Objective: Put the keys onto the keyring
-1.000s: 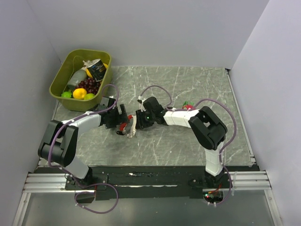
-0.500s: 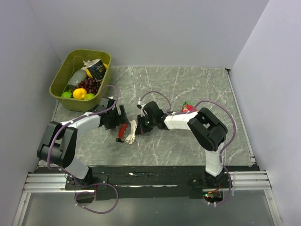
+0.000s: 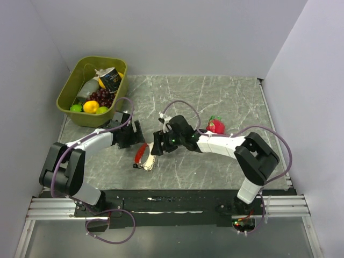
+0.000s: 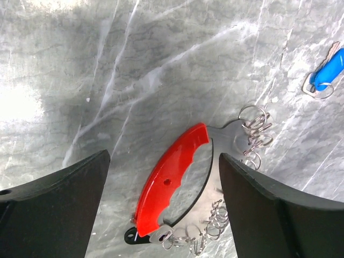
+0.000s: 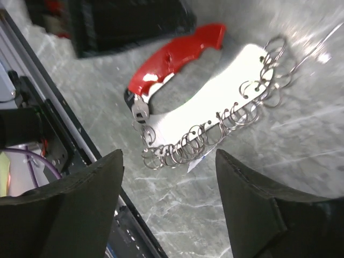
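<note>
The keyring lies flat on the marble table: a red curved clip (image 4: 169, 180) with a silvery plate and many wire rings (image 5: 209, 115). In the top view the keyring (image 3: 142, 155) sits between both grippers. My left gripper (image 4: 164, 161) is open and hovers just behind the red clip. My right gripper (image 5: 169, 156) is open and empty, just above the row of rings. A tiny blue-headed key (image 4: 327, 70) lies on the table apart from the clip, at the upper right of the left wrist view. I cannot make it out in the top view.
A green bin (image 3: 67, 97) with fruit and a can stands at the back left. A red toy fruit with a green top (image 3: 216, 126) lies just beyond the right forearm. The table's near edge and black rail (image 5: 59, 140) are close in front of the keyring.
My right arm has stretched out and its gripper has risen, uncovering the red toy fruit. The keyring has shifted slightly toward the near edge. The left gripper has barely moved.
</note>
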